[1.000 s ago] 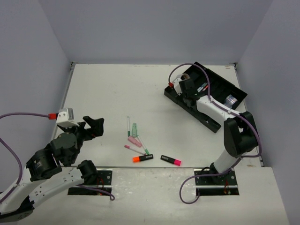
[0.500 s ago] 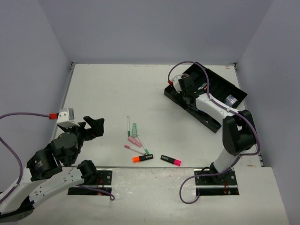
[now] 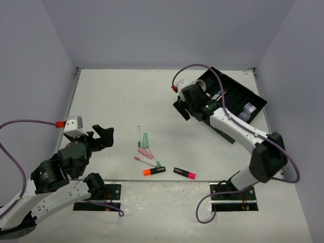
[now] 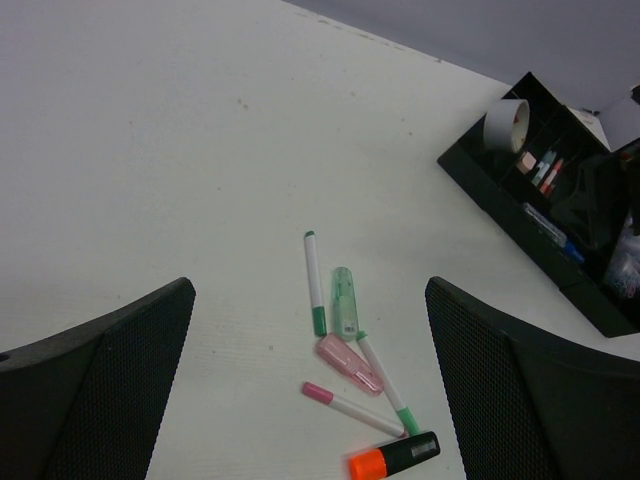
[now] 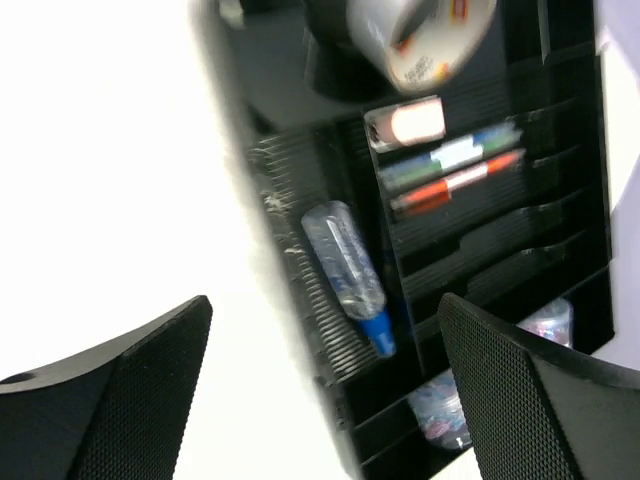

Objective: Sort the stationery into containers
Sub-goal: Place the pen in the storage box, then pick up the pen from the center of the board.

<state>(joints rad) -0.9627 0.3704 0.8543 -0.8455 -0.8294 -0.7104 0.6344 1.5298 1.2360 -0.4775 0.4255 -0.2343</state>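
The stationery is sitting in two lots, so the sorting is looking a bit under half done. Inside the black tray (image 5: 300, 340), a clear tube with a blue cap (image 5: 345, 270) is lying in a long compartment directly beneath the right tool (image 5: 325, 310). Beyond that tool's fingers, a few pens (image 5: 455, 165) are resting in a short slot with the tape ring (image 5: 415, 35) farther out, and shiny cubes (image 5: 545, 320) are showing beside its right finger. The right tool is hovering over the tray's edge with its jaws spread wide and nothing between them. Seven pieces are waiting loose on the counter (image 3: 111, 96), well away from that tool. They are lying ahead of the left tool (image 3: 101, 137), framed between its fingers: a white pen with green ends (image 4: 314, 285), a pale green marker (image 4: 345, 302), a pale pink marker (image 4: 348, 363), a second green-tipped pen (image 4: 385, 385), a pink pen (image 4: 350, 405) and an orange-ended highlighter (image 4: 395, 457). A pink-ended highlighter (image 3: 185, 173) is lying off to its right. The left tool is hanging fully open and empty, short of the cluster and touching none of it.
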